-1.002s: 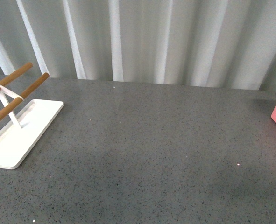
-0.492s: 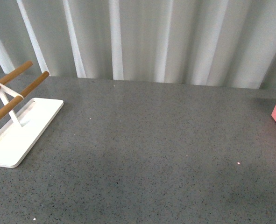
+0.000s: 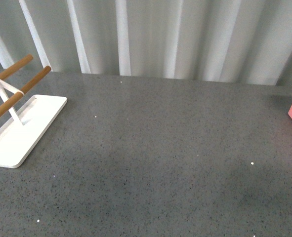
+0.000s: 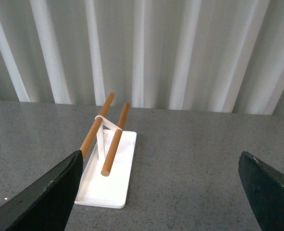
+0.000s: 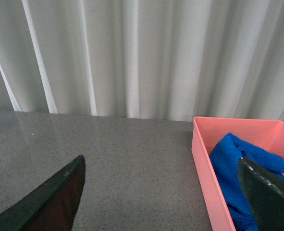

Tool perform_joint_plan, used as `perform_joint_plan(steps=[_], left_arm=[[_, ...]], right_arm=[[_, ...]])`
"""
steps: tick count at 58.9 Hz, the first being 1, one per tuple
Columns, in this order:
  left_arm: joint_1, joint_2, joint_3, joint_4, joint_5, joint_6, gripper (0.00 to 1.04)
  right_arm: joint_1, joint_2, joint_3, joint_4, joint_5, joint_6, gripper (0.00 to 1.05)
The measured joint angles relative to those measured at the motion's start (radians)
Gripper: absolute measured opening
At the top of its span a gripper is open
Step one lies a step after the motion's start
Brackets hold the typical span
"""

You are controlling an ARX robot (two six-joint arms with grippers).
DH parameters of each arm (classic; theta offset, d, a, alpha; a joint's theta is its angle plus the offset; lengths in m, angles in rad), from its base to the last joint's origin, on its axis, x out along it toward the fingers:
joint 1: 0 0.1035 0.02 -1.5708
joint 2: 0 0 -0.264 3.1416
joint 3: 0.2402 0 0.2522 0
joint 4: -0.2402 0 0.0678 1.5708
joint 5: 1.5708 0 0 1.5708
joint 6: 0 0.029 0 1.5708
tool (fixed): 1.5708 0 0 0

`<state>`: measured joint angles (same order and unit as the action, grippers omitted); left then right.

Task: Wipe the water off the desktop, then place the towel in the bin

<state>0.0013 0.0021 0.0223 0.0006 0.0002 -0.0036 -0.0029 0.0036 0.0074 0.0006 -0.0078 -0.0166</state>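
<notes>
The bright royal-blue fluffy terry towel (image 5: 239, 166) lies crumpled inside the salmon-pink flat-sided bin (image 5: 206, 171) at lower right, apparently delivered, so the right pincer (image 5: 163, 199) and left pincer (image 4: 158, 192) gape wide, holding nothing, above the dark grey speckled counter (image 3: 165, 148).

Soft, even daylight filters through the pale curtain (image 3: 185, 39). The worktop (image 3: 160, 158) carries a faint sheen and one diffuse darker shadow patch. All three views are slightly soft; near gripper fingers (image 4: 41, 202) blur.

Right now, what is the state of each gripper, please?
Left gripper: open, holding nothing.
Right gripper: open, holding nothing; the towel lies in the bin.
</notes>
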Motion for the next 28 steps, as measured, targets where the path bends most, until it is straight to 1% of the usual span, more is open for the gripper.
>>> perform_joint_plan(steps=[4, 28], left_arm=[[0.000, 0.000, 0.000, 0.000, 0.000, 0.000, 0.98], [0.000, 0.000, 0.000, 0.000, 0.000, 0.000, 0.98]], right_arm=[[0.000, 0.000, 0.000, 0.000, 0.000, 0.000, 0.97], [0.000, 0.000, 0.000, 0.000, 0.000, 0.000, 0.98]])
